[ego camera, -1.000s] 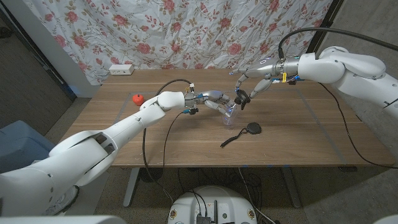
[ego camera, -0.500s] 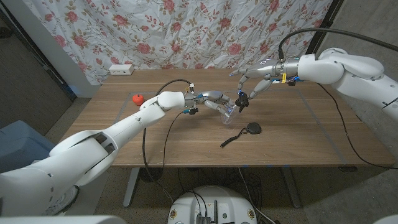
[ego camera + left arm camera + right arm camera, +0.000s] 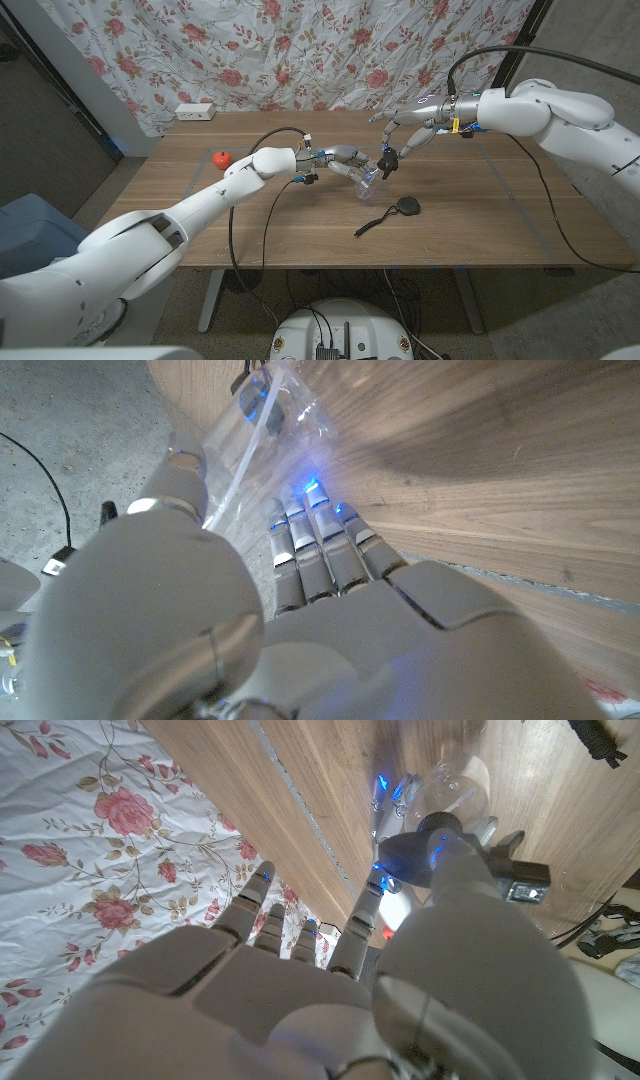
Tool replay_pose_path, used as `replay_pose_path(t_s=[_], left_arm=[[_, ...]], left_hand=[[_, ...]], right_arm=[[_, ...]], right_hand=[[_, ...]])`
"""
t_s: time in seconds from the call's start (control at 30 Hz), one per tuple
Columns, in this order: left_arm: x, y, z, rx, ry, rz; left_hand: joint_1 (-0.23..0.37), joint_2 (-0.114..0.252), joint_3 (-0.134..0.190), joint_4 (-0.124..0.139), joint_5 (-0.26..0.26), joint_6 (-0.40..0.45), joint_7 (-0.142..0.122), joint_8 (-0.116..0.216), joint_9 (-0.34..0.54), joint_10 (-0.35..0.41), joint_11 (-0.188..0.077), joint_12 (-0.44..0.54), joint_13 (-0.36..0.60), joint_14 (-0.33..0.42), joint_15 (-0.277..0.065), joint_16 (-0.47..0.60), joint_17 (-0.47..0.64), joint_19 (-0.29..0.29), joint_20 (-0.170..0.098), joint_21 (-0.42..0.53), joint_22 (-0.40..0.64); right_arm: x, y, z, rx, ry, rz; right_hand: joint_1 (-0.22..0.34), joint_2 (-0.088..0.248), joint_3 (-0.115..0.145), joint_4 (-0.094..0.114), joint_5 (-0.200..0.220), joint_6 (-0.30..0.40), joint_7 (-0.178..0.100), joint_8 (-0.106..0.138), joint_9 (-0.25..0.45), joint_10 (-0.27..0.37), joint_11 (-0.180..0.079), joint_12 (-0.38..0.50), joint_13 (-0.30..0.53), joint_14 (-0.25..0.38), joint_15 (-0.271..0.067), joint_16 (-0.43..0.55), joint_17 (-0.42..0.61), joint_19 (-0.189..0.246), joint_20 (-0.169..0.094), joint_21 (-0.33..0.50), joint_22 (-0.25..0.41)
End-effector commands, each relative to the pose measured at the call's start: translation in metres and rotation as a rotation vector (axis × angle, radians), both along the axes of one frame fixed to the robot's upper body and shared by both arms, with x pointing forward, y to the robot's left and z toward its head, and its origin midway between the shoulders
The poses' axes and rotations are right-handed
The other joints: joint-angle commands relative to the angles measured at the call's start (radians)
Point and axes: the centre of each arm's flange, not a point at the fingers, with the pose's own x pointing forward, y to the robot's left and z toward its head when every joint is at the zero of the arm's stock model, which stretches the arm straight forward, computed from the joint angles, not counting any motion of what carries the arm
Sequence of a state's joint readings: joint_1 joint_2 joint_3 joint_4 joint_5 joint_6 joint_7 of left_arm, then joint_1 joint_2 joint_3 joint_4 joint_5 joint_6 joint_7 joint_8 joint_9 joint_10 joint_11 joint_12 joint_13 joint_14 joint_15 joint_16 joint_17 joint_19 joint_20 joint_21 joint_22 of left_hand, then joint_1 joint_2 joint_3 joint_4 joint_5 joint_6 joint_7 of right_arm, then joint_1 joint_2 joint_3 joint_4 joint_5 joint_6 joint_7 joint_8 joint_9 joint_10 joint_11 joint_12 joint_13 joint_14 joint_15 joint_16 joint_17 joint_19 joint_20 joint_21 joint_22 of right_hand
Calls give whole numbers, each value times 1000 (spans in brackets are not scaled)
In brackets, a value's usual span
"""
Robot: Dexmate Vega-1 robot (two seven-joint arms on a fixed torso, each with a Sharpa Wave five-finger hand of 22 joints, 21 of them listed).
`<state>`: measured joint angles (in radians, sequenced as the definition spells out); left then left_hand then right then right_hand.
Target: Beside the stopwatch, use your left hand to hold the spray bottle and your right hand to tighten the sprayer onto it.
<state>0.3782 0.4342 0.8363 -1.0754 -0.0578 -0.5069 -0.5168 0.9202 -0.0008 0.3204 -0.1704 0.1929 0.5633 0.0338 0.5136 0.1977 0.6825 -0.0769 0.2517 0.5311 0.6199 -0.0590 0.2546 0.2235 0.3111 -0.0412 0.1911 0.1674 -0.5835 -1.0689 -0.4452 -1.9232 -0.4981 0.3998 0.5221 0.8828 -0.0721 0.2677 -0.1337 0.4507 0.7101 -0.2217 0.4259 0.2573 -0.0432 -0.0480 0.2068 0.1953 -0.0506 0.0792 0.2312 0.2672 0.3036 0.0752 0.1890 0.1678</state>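
The clear spray bottle (image 3: 368, 181) stands tilted near the table's middle, with my left hand (image 3: 343, 157) gripping it from the left. In the left wrist view my fingers (image 3: 318, 552) wrap the bottle (image 3: 268, 408). The black sprayer (image 3: 388, 161) sits on the bottle's top. My right hand (image 3: 412, 133) comes in from the right and pinches it between thumb and a finger, the other fingers spread. The right wrist view has my thumb on the dark sprayer (image 3: 408, 854) above the bottle (image 3: 452, 784). The black stopwatch (image 3: 405, 207) lies just in front of the bottle, its cord (image 3: 368, 228) trailing towards the front.
A small red object (image 3: 221, 158) lies at the table's left. A white power strip (image 3: 195, 111) sits at the far left corner by the flowered curtain (image 3: 300, 50). A black cable (image 3: 262, 215) hangs from my left arm across the table.
My right hand's fingers have shifted a little at the sprayer. The left hand, the bottle and the stopwatch have stayed where they were.
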Motion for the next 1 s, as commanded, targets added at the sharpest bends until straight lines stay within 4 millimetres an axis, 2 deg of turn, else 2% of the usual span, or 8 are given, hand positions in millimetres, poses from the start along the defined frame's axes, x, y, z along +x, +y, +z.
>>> replay_pose_path(t_s=[0.03, 0.17, 0.4, 0.63, 0.83, 1.0], left_arm=[[-1, 2, -3, -12, 0, 0], [-1, 2, -4, -15, 0, 0], [-1, 4, -6, -19, 2, 1], [0, 5, -8, -24, 5, 0], [1, 6, -8, -25, 4, 2], [1, 7, -8, -25, 6, 4]], left_hand=[[51, 86, 8, 4, 6, 125, -94, 359, 4, 103, -98, 5, 3, 9, -133, 0, 2, -4, -70, 2, 4], [52, 86, 8, 4, 6, 126, -94, 360, 5, 104, -99, 5, 3, 10, -134, 0, 2, -4, -70, 2, 4], [51, 86, 9, 4, 6, 127, -95, 360, 5, 105, -99, 5, 3, 12, -133, 1, 2, -4, -71, 2, 4], [51, 87, 10, 4, 6, 126, -94, 359, 5, 104, -100, 4, 4, 11, -132, 0, 3, -3, -70, 2, 4], [52, 87, 10, 3, 6, 126, -94, 359, 5, 105, -100, 4, 4, 11, -133, 0, 3, -3, -70, 2, 4], [52, 86, 10, 3, 6, 126, -93, 359, 5, 106, -100, 4, 4, 11, -134, 0, 3, -3, -70, 2, 4]], right_arm=[[-3, 1, 0, 21, -8, -3], [-5, 1, 1, 25, -13, -7], [-9, 1, 3, 39, -27, -7], [-13, 0, 5, 47, -49, -3], [-17, 0, 7, 33, -47, 1], [-19, 0, 7, 14, -38, -3]], right_hand=[[-13, -8, -5, -2, -3, -51, 0, -26, -10, -13, 8, -7, 2, -14, 18, -2, 6, -4, 16, -2, 1], [-13, -8, -7, -3, -4, -82, 0, -42, -16, -23, 14, -11, 2, -19, 25, -3, 8, -8, 22, -3, 1], [-12, -14, -12, -7, -5, -162, 1, -83, -30, -51, 22, -17, 3, -29, 38, -6, 10, -20, 41, -4, 1], [-8, -22, -17, -10, -1, -269, 1, -138, -45, -91, 41, -21, 4, -43, 49, -9, 14, -33, 53, -5, 1], [-5, -25, -20, -11, 2, -328, 1, -170, -53, -108, 51, -20, 4, -52, 55, -12, 16, -45, 58, -7, 1], [0, -27, -19, -14, 5, -350, 0, -181, -55, -120, 51, -21, 4, -62, 65, -15, 16, -56, 62, -9, 1]])
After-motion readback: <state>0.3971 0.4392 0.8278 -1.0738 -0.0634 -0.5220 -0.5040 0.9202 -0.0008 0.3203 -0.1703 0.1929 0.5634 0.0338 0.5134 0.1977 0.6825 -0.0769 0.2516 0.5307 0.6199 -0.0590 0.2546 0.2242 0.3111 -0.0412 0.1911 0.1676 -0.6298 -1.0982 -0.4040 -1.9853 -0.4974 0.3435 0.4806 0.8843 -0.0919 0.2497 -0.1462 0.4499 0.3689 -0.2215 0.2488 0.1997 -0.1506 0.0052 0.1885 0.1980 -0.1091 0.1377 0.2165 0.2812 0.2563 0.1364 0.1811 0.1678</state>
